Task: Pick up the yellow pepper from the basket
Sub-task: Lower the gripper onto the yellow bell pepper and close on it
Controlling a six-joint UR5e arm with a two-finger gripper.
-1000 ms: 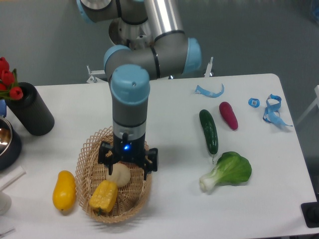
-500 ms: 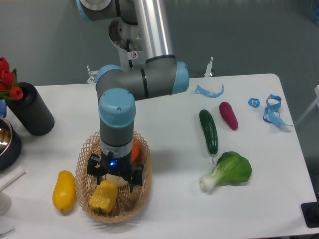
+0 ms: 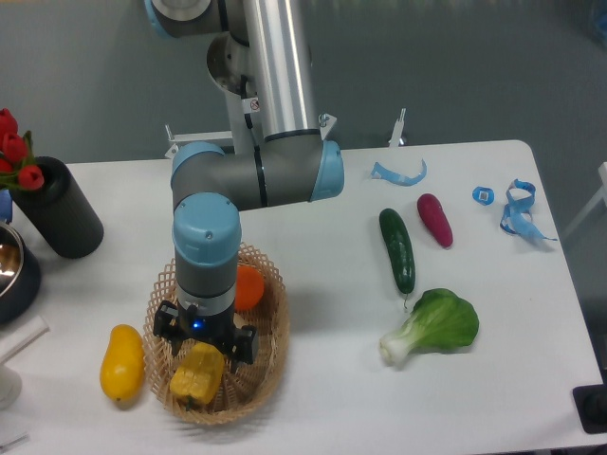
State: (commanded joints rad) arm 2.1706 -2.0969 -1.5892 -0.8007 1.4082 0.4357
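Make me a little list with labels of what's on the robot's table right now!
basket: woven basket near the front left of the table
in basket: yellow pepper, orange fruit
gripper: gripper right over the yellow pepper; open or shut cannot be told
left of basket: smooth yellow fruit
right side: cucumber, purple vegetable, leafy green
far left: black vase with red flowers

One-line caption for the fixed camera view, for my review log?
UR5e gripper poised directly over the yellow pepper in the wicker basket.
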